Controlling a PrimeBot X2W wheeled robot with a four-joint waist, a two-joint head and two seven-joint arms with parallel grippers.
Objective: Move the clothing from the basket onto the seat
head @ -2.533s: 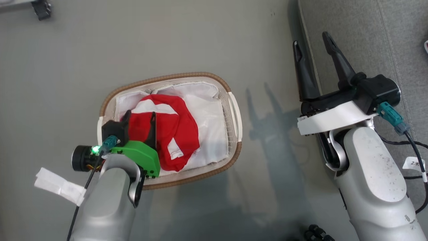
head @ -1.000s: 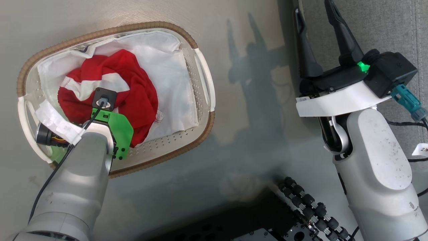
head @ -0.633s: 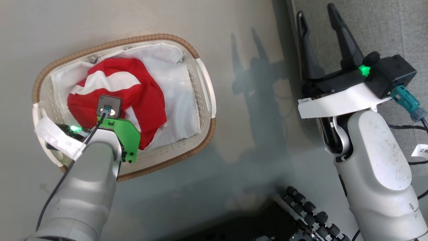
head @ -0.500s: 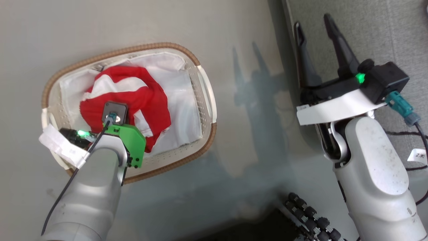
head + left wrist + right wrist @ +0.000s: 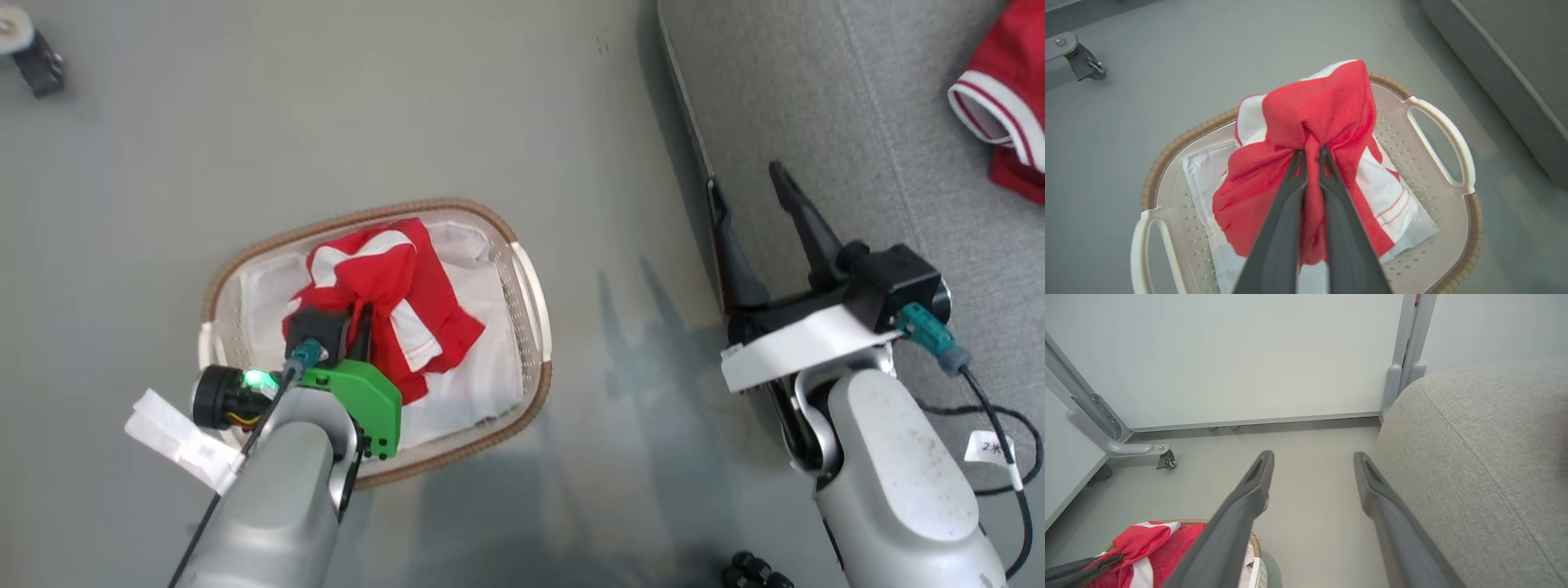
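Observation:
The clothing (image 5: 1327, 98), a red jersey with white stripes, is bunched and pulled up a little in the basket (image 5: 1180, 139), its lower folds still hanging onto the white liner (image 5: 1204, 167). My left gripper (image 5: 1312, 151) is shut on a fold of it. From the head, the same gripper (image 5: 359, 314) hangs over the basket (image 5: 457, 204) with the red clothing (image 5: 392, 278) in it. My right gripper (image 5: 744, 175) stands open and empty at the left edge of the grey seat (image 5: 816, 98). A second red garment (image 5: 1008, 106) lies on the seat at the far right.
A caster wheel (image 5: 33, 57) of a grey metal frame (image 5: 1118, 447) stands on the floor beyond the basket. A white wall panel (image 5: 1249, 355) closes the far side. Dark wheels of my base (image 5: 755, 567) and cables (image 5: 1004, 433) sit at the lower right.
The head camera has shifted. My left gripper, earlier down in the heap, has closed on a fold of the red clothing, which now stands bunched above the liner. My right gripper stays open.

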